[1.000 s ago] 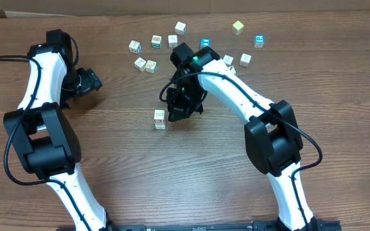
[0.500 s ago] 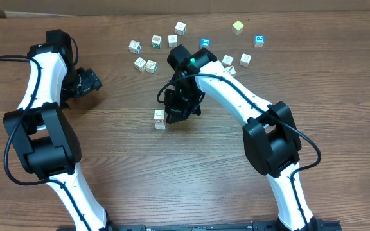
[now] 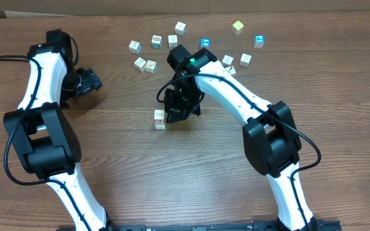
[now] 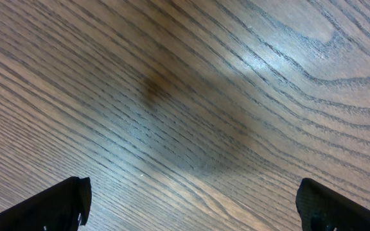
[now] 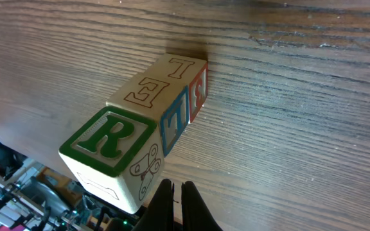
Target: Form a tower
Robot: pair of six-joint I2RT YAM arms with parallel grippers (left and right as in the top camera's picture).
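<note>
Brown wood with wavy lines makes up the table [image 3: 127, 186] in every view. Near its middle stands the tower [image 3: 159, 119], well apart from the loose cubes at the far side.

The tower points straight up from the table. From above you see mostly its top face. In the right wrist view, the tower [image 5: 153, 122] runs from the bottom left, where its top is, up to its foot near the middle. It is three cubes tall and one cube wide. The cubes are pale wood. One side of the top cube has a green frame with a big green R. The sides show a thin E, a blue T, a red S and a small line drawing.

The right gripper [image 3: 174, 110] is just beside the tower. Its fingers [image 5: 172, 204] are pressed together with nothing between them, right by the top cube.

The left gripper [image 3: 90, 82] is far off to the left. Its fingers [image 4: 63, 200] are spread wide over bare wood, holding nothing.
</note>
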